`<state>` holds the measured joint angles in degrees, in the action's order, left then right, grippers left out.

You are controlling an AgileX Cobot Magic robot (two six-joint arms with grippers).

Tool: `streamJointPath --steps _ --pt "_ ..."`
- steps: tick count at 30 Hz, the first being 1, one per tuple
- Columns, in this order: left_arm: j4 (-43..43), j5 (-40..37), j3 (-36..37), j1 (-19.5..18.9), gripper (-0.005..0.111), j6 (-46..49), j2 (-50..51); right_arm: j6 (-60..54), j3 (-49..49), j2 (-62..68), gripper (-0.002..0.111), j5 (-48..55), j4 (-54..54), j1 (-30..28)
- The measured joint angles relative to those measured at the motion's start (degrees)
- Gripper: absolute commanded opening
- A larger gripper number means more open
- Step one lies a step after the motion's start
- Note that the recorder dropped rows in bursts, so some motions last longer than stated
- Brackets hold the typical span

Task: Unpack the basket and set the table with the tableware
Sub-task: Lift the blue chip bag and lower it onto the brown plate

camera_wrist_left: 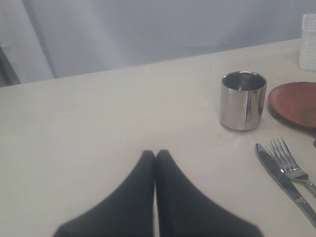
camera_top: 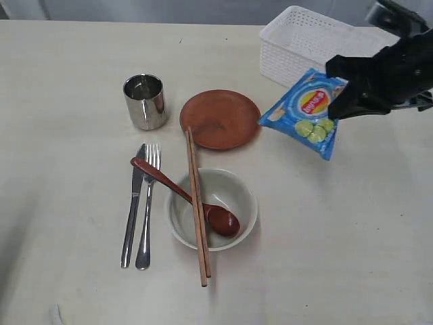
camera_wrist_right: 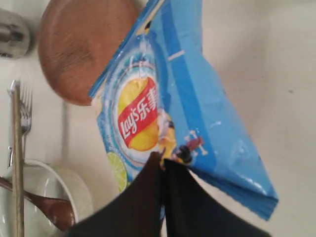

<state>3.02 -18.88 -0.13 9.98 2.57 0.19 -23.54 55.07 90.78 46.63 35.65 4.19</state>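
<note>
My right claw pinches the glossy, crinkled blue packet over the matte cream desk; my left claw has its pointed black tips together, empty.

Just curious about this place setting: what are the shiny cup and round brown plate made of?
The shiny cylindrical cup looks like polished steel: mirror-like reflections. The round brown plate seems matte wood, with faint grain, though uncertain.
</note>
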Motion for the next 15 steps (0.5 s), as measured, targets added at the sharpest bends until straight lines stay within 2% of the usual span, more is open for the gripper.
streamJointPath --steps 7,15 --pt "0.0 0.0 0.0 0.0 0.000 0.0 0.0 3.6 0.9 1.3 0.000 -11.6 0.0 11.4" --pt "0.0 0.0 0.0 0.0 0.000 0.0 0.0 6.4 11.1 11.0 0.000 -13.9 0.5 18.1"
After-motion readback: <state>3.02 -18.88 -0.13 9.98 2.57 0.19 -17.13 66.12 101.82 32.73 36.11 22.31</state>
